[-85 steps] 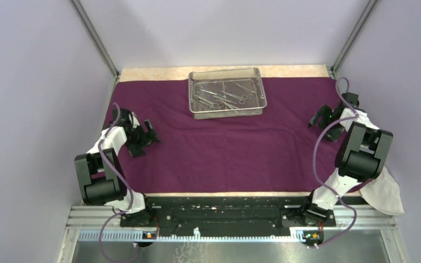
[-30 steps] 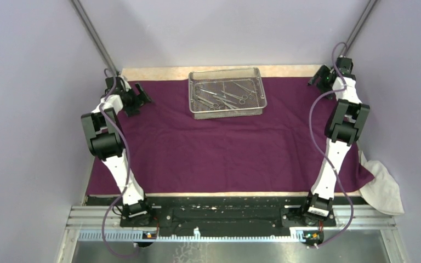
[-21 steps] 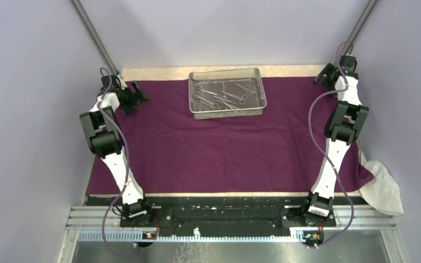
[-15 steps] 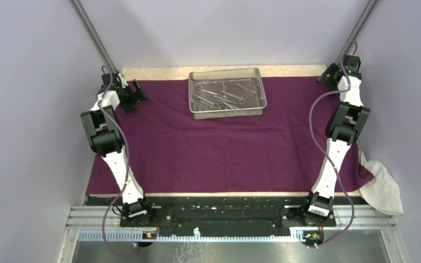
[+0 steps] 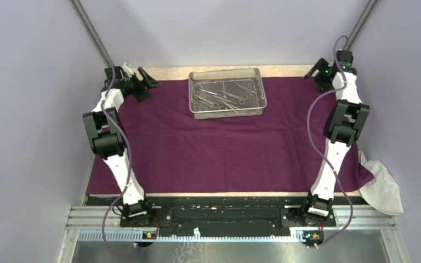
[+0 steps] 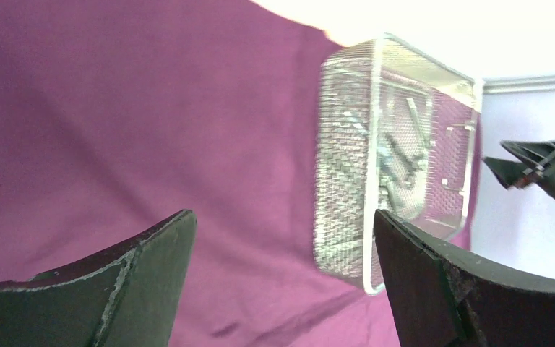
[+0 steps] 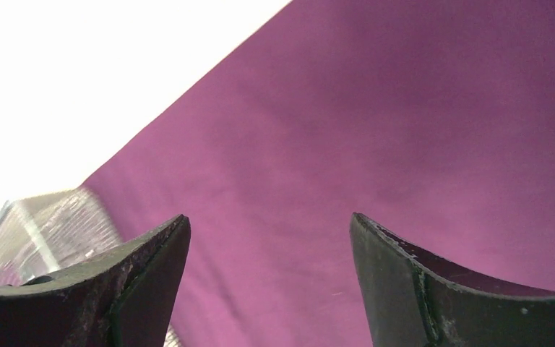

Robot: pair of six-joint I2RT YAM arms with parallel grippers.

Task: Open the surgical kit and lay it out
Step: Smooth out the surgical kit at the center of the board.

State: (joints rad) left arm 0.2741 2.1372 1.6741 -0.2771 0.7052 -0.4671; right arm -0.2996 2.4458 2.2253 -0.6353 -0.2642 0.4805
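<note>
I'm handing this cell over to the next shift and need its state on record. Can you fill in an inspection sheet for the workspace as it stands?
Surface: table almost wholly covered by the spread purple cloth wrap, lightly wrinkled.
Job's things: wire-mesh tray on the wrap's far middle; steel instruments lie inside it, none laid out yet.
Clutter: white cloth bunched at the near right corner, beside the wrap.
Grippers: left gripper open, empty, at the wrap's far left corner; right gripper open, empty, at the far right corner.
Cables: purple cables run along both arms, clear of the tray.
Surroundings: pale lilac walls on three sides.
</note>
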